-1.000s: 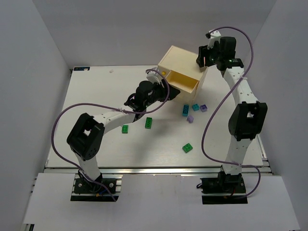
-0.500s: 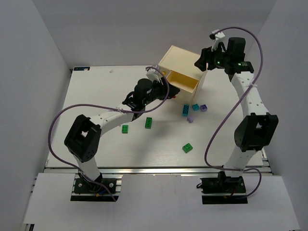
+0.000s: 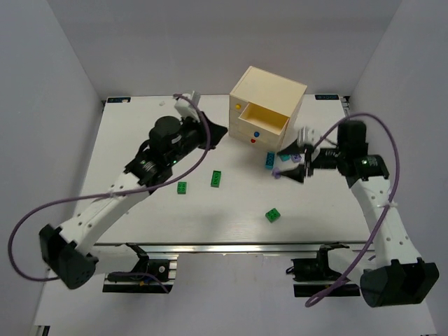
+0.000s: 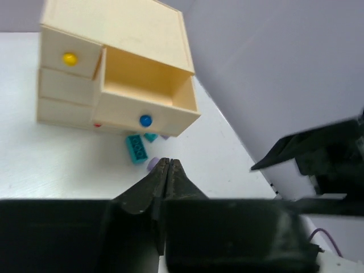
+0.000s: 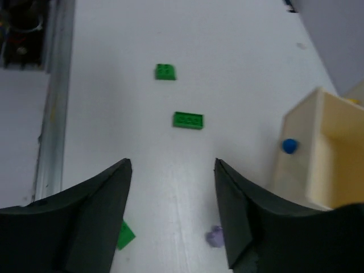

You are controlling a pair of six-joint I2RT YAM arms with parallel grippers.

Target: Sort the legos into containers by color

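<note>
While the left fingers (image 4: 149,187) sit pressed together on nothing, the right fingers (image 5: 96,222) gape wide and empty; legos (image 3: 216,179) lie scattered on the counter (image 3: 210,217) before the chest (image 3: 269,91), its blue-knobbed drawer (image 4: 122,111) open.

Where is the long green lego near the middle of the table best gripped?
Probably from straight above, closing on the two long side walls of the long green lego: it lies flat, studs down, is narrow across, and nothing touches it.

Spread fingers (image 5: 91,222), green legos (image 5: 188,120), blue-knobbed drawer (image 5: 301,170)
</note>
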